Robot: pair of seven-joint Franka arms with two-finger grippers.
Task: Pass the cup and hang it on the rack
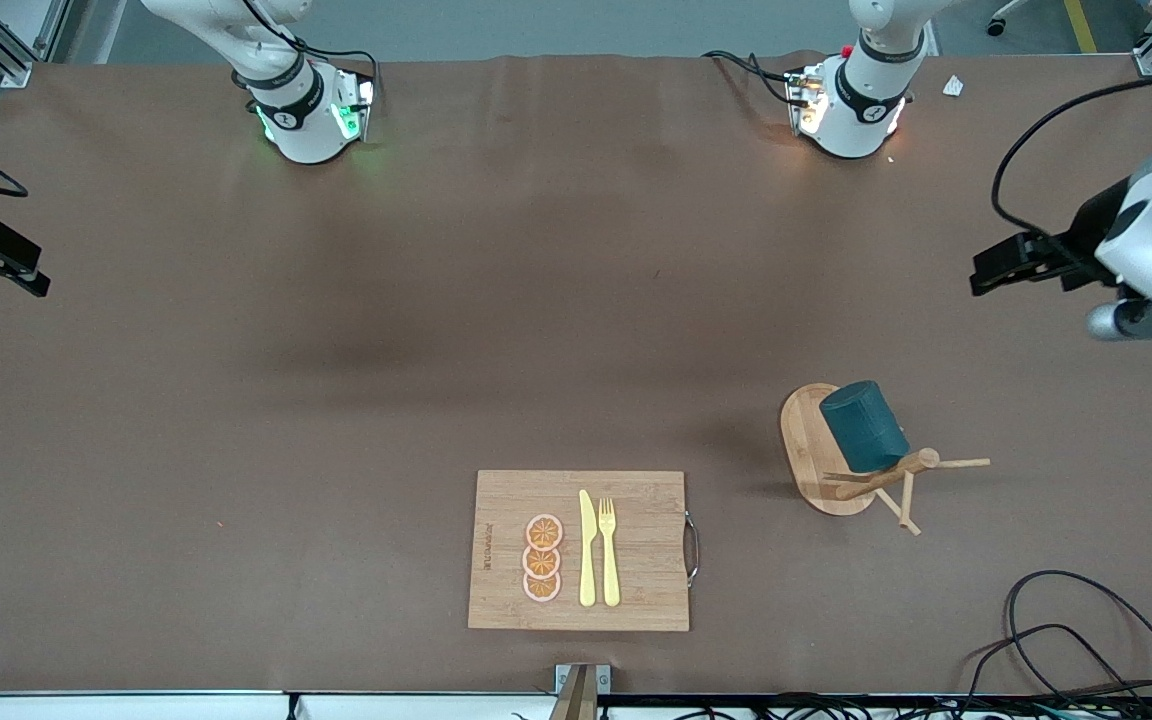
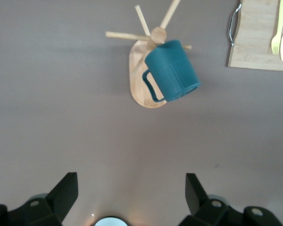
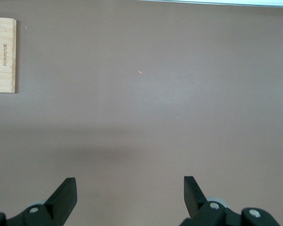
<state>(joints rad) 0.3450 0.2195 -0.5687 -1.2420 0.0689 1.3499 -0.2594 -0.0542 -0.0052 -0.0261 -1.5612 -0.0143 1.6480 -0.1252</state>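
Cup (image 1: pixel 864 427) hangs on the rack (image 1: pixel 816 450), handle hooked over a peg, mouth tilted down; nothing grips it. The rack stands on the worktop (image 1: pixel 336 400) toward the left arm's end, beside the cutting board (image 1: pixel 636 500) and slightly farther from the front camera than it. Board carries orange slices (image 1: pixel 542 558), a knife (image 1: pixel 587 550) and a fork (image 1: pixel 609 550).

Left claw (image 2: pixel 131 195) is open and empty, held in the air over bare worktop at the left arm's end, well apart from the rack.

Right claw (image 3: pixel 129 195) is likewise open and empty, over bare worktop at the right arm's end; this arm waits.

Judgement: pass and hang look done. Nothing left but parking the arms.
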